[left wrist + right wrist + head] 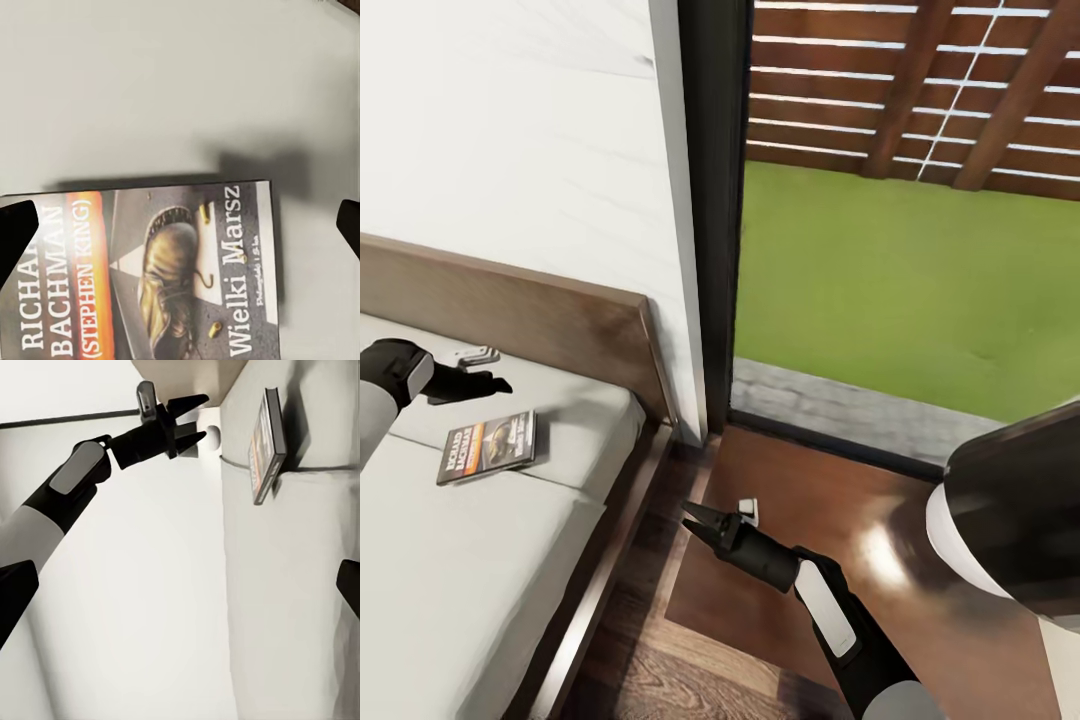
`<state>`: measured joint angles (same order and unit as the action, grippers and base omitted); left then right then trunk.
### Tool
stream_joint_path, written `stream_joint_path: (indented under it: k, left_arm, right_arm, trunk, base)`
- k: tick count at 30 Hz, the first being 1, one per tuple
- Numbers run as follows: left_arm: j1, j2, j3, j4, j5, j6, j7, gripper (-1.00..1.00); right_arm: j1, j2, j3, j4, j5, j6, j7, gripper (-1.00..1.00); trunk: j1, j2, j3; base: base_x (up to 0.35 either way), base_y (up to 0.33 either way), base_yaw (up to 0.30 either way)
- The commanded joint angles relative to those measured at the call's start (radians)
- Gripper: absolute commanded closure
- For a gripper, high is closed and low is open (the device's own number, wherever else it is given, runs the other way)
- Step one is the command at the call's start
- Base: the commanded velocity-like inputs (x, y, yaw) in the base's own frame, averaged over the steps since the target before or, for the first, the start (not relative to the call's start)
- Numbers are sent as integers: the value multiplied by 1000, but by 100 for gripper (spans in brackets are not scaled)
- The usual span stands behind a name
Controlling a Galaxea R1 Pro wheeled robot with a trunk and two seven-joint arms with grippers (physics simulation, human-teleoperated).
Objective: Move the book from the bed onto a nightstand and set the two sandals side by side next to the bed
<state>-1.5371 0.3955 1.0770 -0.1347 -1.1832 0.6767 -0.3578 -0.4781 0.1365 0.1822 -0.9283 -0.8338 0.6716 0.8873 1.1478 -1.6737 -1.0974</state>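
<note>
The left gripper [495, 383] hovers over the bed [480, 560] with its fingers spread, holding nothing. The book [488, 446] lies flat on the mattress just below it, untouched. A small white camera is mounted on the gripper. The right gripper [695, 522], fingers parted and empty, hangs above the nightstand [840, 530], beside the bed.

The bed [600, 330] has a dark wooden frame with a smooth satin grain and a matt, cloth-like light-grey mattress [450, 560]. The book [488, 447] has a smooth printed paper cover. The nightstand [840, 520] is glossy reddish-brown wood with a bright highlight. The floor [660, 680] is grained wood plank.
</note>
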Motion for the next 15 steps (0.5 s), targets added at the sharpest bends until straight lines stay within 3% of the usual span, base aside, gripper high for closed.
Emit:
stream_joint_path:
  k: [1,15]
  left_arm:
    - [-3,-1,6,-2,-11,3,-8,-100]
    - [-35,-2,6,-4,-12,-2,6,-100]
  right_arm:
    - [-1,0,0,0,-6,6,-1,-100]
    - [-1,0,0,0,-7,6,-1,-100]
  trunk:
    - [0,0,-2]
    - [0,0,-23]
  base:
    - [0,0,0]
    - [0,0,0]
